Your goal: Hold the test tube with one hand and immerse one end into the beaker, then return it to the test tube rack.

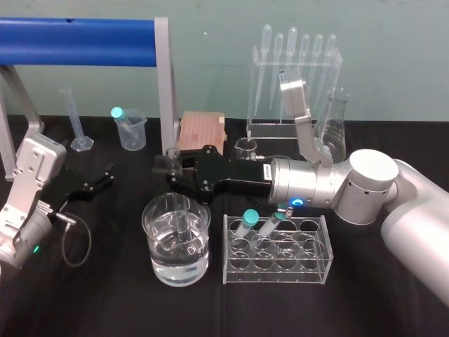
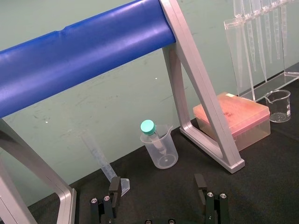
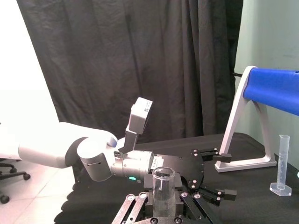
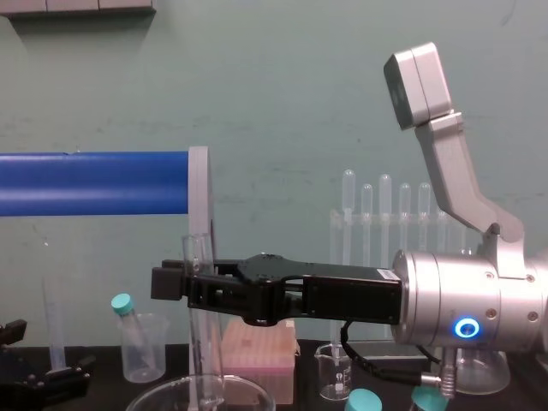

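Our right gripper (image 1: 173, 170) pinches the tube (image 4: 199, 351) upright so its bottom dips in the beaker (image 1: 149, 228); left gripper (image 1: 105, 177) idles wide at left.

right arm (image 1: 414, 217): silver-grey rounded shells seen | wrist: blue ring light (image 4: 467, 327) lit, grey camera bracket (image 4: 437, 128) mounted | right gripper (image 1: 171, 167): black, screwed | left arm (image 1: 28, 189): silver, green lamp (image 1: 35, 247) lit, black cable (image 1: 89, 239) looped | left gripper (image 1: 104, 177): black
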Tool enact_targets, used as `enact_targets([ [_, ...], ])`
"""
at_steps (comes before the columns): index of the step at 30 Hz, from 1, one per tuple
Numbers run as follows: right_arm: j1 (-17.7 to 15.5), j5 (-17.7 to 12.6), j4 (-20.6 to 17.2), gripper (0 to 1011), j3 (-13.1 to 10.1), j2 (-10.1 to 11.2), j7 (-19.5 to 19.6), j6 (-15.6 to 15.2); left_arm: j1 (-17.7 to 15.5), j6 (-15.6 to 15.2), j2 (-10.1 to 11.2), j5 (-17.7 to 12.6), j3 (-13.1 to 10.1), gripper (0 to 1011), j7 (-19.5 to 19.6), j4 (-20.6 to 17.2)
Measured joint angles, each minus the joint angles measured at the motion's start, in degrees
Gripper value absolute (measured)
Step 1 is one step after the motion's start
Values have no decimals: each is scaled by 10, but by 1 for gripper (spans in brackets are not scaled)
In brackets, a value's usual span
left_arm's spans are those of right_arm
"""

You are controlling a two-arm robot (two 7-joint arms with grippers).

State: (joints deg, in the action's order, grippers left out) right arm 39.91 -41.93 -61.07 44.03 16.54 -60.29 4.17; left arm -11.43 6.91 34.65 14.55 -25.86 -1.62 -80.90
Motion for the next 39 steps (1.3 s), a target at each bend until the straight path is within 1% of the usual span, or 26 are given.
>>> enact_targets([
  [39,0,0,0,242,0,0,0,0,0,0,0,0,0,1000,0,0],
])
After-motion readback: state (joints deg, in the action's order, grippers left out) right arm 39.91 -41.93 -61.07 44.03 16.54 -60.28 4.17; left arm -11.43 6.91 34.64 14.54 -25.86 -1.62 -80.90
